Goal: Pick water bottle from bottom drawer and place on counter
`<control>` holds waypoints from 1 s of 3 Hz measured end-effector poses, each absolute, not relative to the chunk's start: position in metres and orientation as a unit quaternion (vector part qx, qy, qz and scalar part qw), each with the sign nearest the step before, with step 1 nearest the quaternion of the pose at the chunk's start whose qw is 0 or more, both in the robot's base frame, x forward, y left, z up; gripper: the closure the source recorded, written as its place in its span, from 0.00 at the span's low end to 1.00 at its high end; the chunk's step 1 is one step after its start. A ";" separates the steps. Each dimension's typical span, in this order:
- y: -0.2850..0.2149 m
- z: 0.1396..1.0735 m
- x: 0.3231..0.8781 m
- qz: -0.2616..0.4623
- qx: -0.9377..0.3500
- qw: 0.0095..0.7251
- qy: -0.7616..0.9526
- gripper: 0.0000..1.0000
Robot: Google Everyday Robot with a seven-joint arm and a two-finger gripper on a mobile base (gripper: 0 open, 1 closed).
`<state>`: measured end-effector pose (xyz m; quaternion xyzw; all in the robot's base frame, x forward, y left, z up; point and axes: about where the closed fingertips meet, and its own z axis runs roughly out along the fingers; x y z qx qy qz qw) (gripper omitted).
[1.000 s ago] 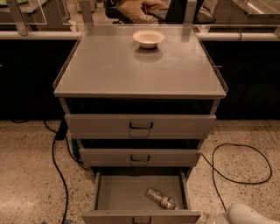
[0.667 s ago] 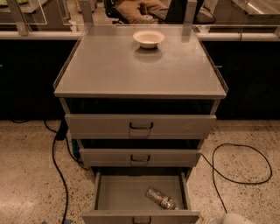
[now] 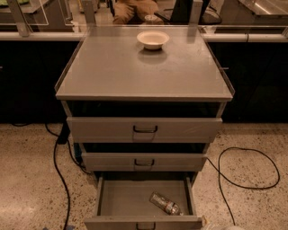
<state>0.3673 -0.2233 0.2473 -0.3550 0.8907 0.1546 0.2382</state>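
Note:
The bottom drawer is pulled open at the foot of the grey cabinet. Inside it the water bottle lies on its side, at a slant near the front right corner. The counter is the cabinet's flat grey top and carries a white bowl near its back edge. My gripper is out of view. Only a sliver of my white arm shows at the bottom edge, right of the open drawer.
Two wider drawers, upper and middle, are shut above the open one. A black cable runs down the speckled floor on the left. Another cable loops on the right. A person sits behind the back rail.
The white part of my arm at the bottom right has dropped almost out of the picture. The bottle, drawers and bowl have not moved.

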 end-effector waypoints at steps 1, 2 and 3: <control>-0.223 0.247 0.367 0.155 -0.355 0.238 0.891 0.00; -0.218 0.246 0.384 0.148 -0.355 0.238 0.892 0.00; -0.209 0.241 0.412 0.142 -0.356 0.232 0.894 0.00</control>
